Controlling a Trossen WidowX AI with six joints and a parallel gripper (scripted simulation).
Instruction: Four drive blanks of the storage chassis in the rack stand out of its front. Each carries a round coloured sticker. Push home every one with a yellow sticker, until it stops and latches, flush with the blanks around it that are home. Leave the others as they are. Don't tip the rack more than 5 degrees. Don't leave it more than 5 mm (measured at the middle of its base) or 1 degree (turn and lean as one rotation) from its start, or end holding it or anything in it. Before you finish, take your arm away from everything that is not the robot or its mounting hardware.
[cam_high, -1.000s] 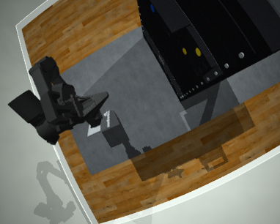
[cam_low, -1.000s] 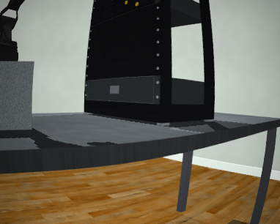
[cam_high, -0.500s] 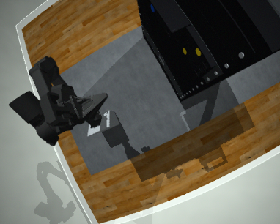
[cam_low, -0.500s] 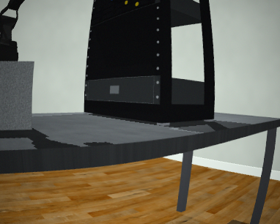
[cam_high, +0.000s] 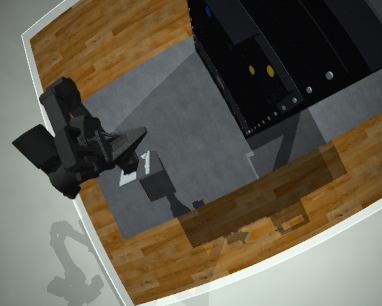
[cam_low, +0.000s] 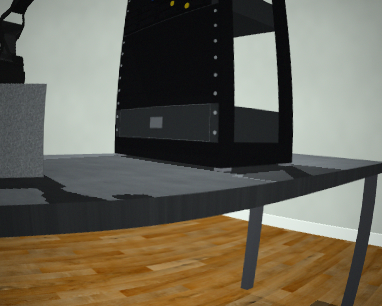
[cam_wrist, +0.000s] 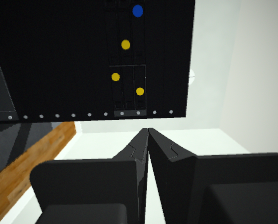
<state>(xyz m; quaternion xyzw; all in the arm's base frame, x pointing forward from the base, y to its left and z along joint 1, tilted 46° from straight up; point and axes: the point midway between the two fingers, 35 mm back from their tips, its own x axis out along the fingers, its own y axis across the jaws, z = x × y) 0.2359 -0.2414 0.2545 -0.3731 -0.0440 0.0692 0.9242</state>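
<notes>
The black rack (cam_high: 290, 55) stands on the grey mat at the far side of the table. In the wrist view its front (cam_wrist: 95, 55) shows three blanks with yellow stickers (cam_wrist: 125, 44) (cam_wrist: 115, 77) (cam_wrist: 140, 91) and one with a blue sticker (cam_wrist: 137, 10). From above I see two yellow stickers (cam_high: 251, 70) (cam_high: 270, 70) and the blue one (cam_high: 208, 9). My gripper (cam_wrist: 147, 133) is shut and empty. It is drawn well back from the rack front and points toward it; it also shows in the top view (cam_high: 140, 134). How far each blank stands out I cannot tell.
A grey block (cam_high: 156, 176) stands on the mat under my arm, holding up its base; it also shows in the low side view (cam_low: 21, 130). The rack's lower front carries a grey panel (cam_low: 167, 122). The table edge runs behind my arm base.
</notes>
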